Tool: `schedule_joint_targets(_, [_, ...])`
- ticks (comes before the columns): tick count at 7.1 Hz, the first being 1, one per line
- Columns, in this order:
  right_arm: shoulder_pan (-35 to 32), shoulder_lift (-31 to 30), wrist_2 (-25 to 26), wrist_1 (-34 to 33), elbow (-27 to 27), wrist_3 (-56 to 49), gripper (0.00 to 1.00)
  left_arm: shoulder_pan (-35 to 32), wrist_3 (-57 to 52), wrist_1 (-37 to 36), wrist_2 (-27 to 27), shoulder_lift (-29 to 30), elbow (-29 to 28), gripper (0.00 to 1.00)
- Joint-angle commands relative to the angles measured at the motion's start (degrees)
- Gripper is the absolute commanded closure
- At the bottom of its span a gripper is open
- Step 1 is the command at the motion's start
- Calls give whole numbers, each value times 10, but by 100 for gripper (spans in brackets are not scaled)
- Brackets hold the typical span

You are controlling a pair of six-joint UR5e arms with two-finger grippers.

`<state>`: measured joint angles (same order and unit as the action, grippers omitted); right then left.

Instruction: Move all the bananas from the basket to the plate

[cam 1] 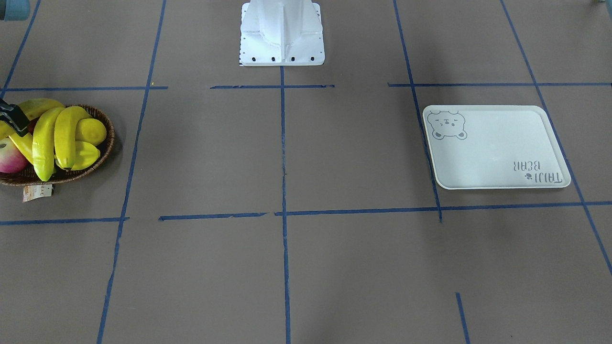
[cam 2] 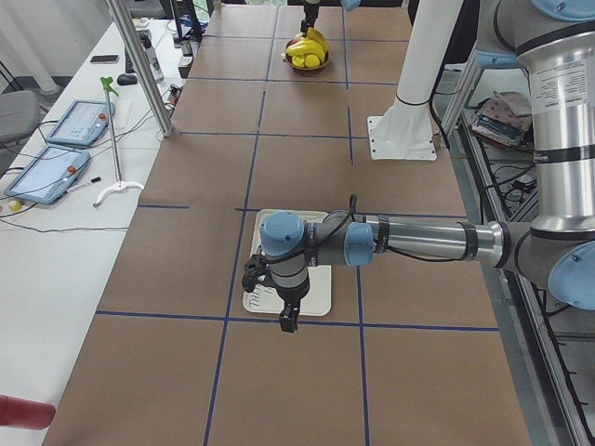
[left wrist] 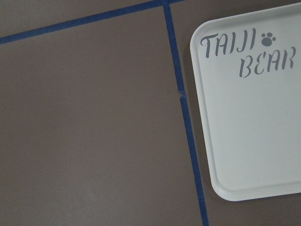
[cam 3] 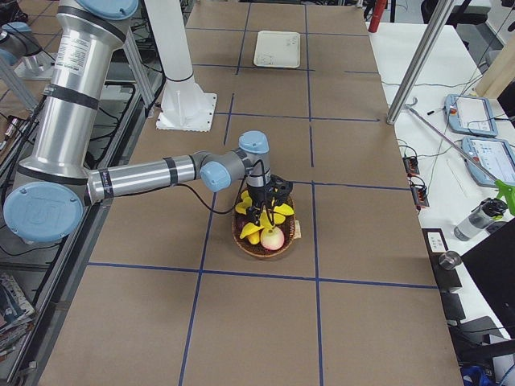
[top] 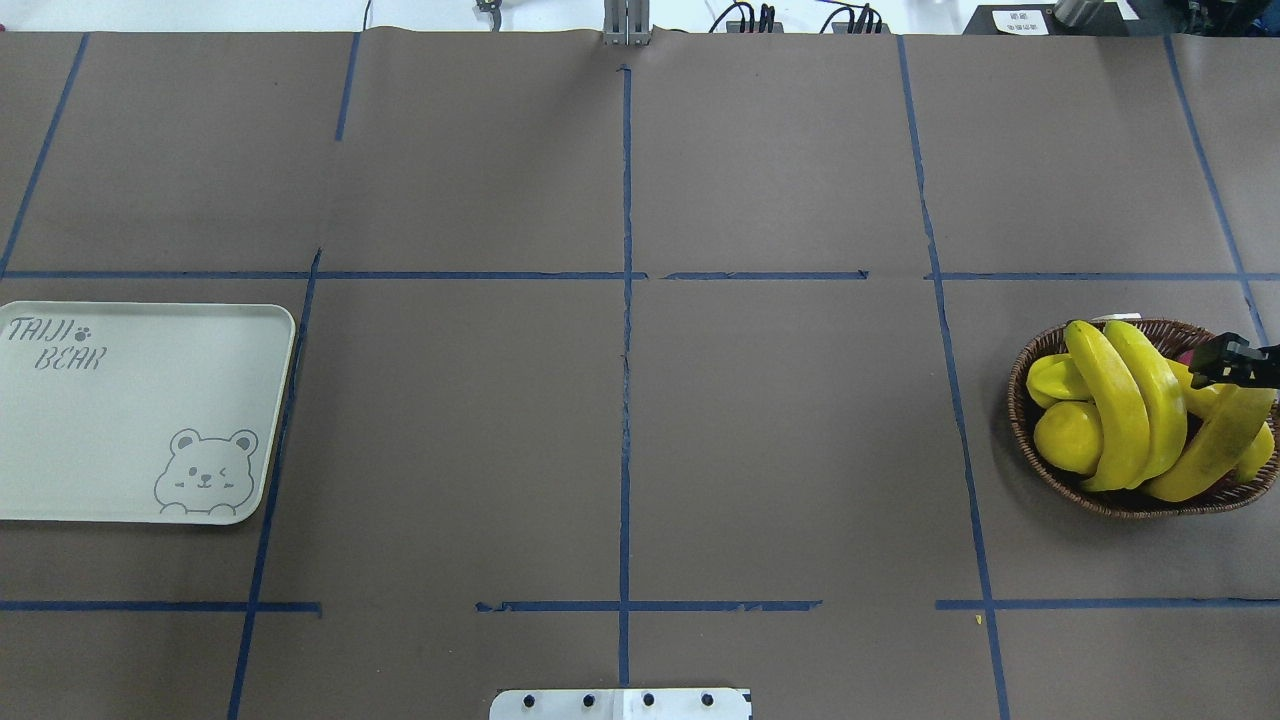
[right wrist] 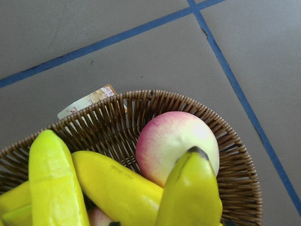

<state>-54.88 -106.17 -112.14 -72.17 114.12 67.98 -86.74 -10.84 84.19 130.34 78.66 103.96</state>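
Observation:
The brown wicker basket [top: 1030, 440] sits at the table's right end, also seen at the left edge of the front view as basket [cam 1: 109, 143]. It holds several yellow bananas [top: 1120, 400] piled across it. My right gripper [top: 1238, 360] is down in the basket over a deeper-yellow banana [top: 1215, 440]. That banana [right wrist: 193, 193] fills the lower part of the right wrist view. The gripper's fingers are still open, just starting to close. The cream plate [top: 130, 420] lies bare at the left end. My left gripper [cam 2: 288, 316] hovers over the plate's edge; I cannot tell its state.
A pink peach [right wrist: 174, 141], a round lemon [top: 1068, 437] and a ridged starfruit [top: 1055, 378] share the basket. A paper tag [cam 1: 37, 192] hangs off its rim. The white robot base [cam 1: 282, 33] stands mid-table. Blue tape lines grid the brown surface.

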Motion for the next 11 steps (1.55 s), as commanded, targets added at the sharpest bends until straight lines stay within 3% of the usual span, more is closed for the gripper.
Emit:
schedule_joint_targets(1, [13, -1, 14, -1, 0, -7, 85, 0, -1, 0, 0, 0, -2, 0])
schedule_joint_targets(3, [10, -6, 12, -1, 6, -41, 97, 0, -1, -1, 0, 0, -1, 0])
schedule_joint_targets(6, [-9, -62, -28, -2, 62, -139, 98, 0, -1, 0, 0, 0, -1, 0])
schedule_joint_targets(9, [-103, -59, -129, -28, 68, -240, 99, 0, 0, -1, 0, 0, -1, 0])
schedule_joint_targets(11, [-128, -38, -149, -54, 77, -263, 99, 1, -1, 0, 1, 0, 2, 0])
